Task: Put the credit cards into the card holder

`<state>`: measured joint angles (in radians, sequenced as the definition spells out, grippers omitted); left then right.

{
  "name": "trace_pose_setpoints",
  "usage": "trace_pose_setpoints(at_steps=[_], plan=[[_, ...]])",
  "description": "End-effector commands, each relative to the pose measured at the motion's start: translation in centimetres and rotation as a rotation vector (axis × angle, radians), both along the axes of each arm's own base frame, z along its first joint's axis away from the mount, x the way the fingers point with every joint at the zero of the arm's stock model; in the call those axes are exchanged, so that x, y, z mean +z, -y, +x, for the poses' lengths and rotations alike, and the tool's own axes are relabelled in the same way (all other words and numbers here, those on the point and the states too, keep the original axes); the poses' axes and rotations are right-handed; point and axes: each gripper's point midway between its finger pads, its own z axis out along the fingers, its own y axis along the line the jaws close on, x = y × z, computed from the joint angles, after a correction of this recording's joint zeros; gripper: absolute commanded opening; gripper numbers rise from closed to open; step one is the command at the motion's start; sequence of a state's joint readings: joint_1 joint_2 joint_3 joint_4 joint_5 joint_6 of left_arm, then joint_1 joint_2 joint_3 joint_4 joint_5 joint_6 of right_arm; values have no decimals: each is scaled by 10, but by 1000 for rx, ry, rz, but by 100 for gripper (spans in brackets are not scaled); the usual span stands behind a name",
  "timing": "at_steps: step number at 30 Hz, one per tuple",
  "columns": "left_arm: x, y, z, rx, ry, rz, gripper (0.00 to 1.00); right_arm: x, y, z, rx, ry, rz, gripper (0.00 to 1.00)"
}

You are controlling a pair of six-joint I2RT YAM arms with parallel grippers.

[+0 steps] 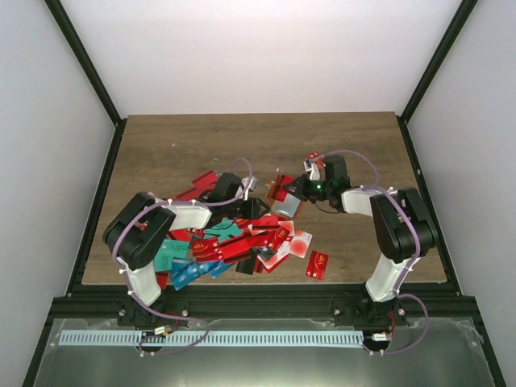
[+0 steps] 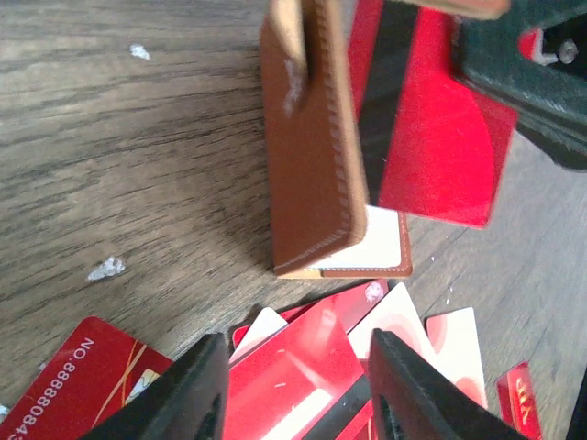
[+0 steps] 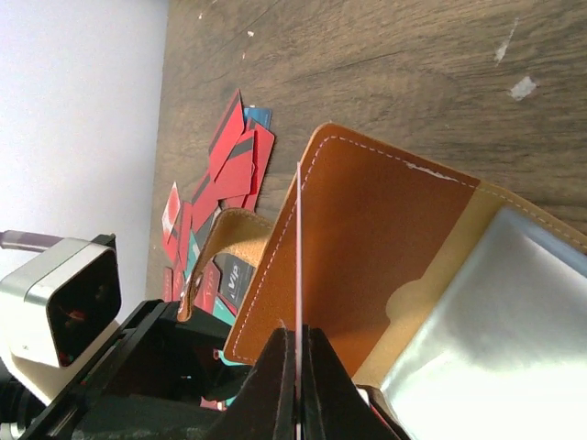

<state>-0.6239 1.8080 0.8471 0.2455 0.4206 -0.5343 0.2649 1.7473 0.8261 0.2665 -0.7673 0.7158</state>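
Observation:
The brown card holder (image 2: 312, 156) stands open on the wood, one flap upright and its pale inside (image 2: 381, 246) lying flat. My right gripper (image 3: 299, 353) is shut on a red card with a black stripe (image 2: 431, 137), seen edge-on (image 3: 298, 238) against the holder's brown inner pocket (image 3: 367, 247). My left gripper (image 2: 298, 399) hovers open just in front of the holder, over loose red credit cards (image 2: 293, 376), with nothing between its fingers. From above, both grippers meet at the holder (image 1: 287, 206), the left gripper (image 1: 254, 208) on its left and the right gripper (image 1: 289, 192) above it.
A heap of red, teal, blue and black cards (image 1: 218, 246) spreads from mid-table toward the left arm's base. One red card (image 1: 318, 264) lies apart at the front right. Black frame posts (image 1: 85, 68) and white walls enclose the table.

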Motion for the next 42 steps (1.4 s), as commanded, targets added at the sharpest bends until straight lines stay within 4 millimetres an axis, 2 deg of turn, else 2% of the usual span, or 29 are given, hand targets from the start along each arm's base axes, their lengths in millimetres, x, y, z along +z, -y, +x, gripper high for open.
trace_pose_setpoints(at_steps=[1,5,14,17,19,20,23,25,36,42], plan=[[25,3,5,-58,88,-8,48,10,-5,14,27,28,28,1],[28,4,13,-65,107,10,60,6,-8,17,35,18,26,1],[22,4,44,-48,110,-2,59,-3,-11,21,47,-1,28,1],[16,8,51,-50,99,-3,54,-6,-12,22,52,-9,31,1],[13,9,55,-48,95,-2,46,-7,-12,22,53,-11,31,1],[11,10,56,-47,92,-2,40,-8,-12,22,55,-13,33,1],[8,11,59,-40,74,-3,14,-7,-13,23,59,-12,35,1],[8,8,57,-18,54,-4,4,-5,-14,23,63,-11,36,1],[-3,-14,20,148,-155,-98,4,6,-24,15,102,4,55,1],[-8,-24,17,208,-165,-95,5,14,-13,18,62,46,-32,1]])
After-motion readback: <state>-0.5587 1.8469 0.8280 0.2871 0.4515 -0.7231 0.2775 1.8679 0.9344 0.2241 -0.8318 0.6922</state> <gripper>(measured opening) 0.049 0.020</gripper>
